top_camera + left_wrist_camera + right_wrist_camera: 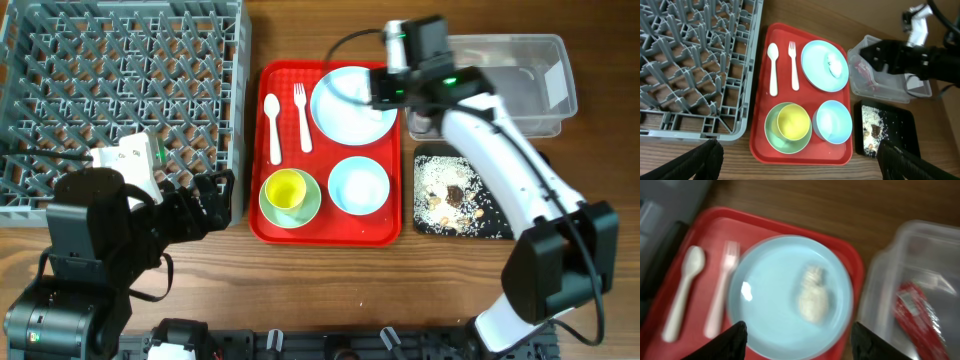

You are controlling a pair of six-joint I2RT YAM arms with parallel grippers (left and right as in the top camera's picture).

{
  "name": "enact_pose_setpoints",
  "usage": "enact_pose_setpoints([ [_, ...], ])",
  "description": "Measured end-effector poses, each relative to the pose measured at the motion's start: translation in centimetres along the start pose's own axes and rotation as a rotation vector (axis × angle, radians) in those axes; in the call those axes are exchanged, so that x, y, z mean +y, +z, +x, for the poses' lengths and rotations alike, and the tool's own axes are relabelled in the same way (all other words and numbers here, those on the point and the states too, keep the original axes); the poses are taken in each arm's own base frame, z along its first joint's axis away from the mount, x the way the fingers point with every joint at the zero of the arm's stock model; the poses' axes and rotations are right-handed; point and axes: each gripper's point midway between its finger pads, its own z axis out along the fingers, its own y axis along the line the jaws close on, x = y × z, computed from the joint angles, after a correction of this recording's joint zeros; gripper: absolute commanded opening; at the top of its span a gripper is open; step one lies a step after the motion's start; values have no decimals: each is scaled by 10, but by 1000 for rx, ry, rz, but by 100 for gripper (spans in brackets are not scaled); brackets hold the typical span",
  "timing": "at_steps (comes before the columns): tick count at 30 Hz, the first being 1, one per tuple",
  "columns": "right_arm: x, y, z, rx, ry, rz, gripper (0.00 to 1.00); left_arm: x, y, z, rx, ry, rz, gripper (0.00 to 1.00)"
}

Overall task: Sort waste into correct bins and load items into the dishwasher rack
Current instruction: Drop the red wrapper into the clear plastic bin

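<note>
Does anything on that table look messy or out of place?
One thing: a white crumpled scrap lies on the pale blue plate, among clean-looking dishes on the red tray. The grains sit inside the black tray and the red wrapper inside the clear tub, not spilled.

A: Waste?
B: Red wrapper [917, 315] lies in tub [540, 45]. White scrap [812, 300] sits mid-plate [815, 65]. Rice grains [450, 195] are scattered in black tray [902, 125].
A: Dishes?
B: Yellow cup [794, 122] stands upright in saucer [772, 137], bowl [832, 121] at its 3 o'clock, spoon [773, 67] and fork [794, 65] at 12, rack [120, 80] at 9.
</note>
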Motion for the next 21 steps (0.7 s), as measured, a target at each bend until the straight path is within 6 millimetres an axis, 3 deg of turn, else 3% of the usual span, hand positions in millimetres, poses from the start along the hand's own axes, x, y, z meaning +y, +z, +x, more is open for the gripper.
enact_pose_setpoints([
  [2,17,8,-2,-15,-35,-6,61,0,0,0,0,0,0,100],
  [4,21,25,5,3,-53,8,61,0,0,0,0,0,0,100],
  [10,5,91,48,125,-58,74,62,0,0,0,0,0,0,100],
  [15,-6,116,67,167,-53,101,55,0,0,0,0,0,0,100],
  [17,-7,119,69,172,-53,105,44,0,0,0,0,0,0,100],
  [21,-8,120,72,179,-30,109,12,0,0,0,0,0,0,100],
])
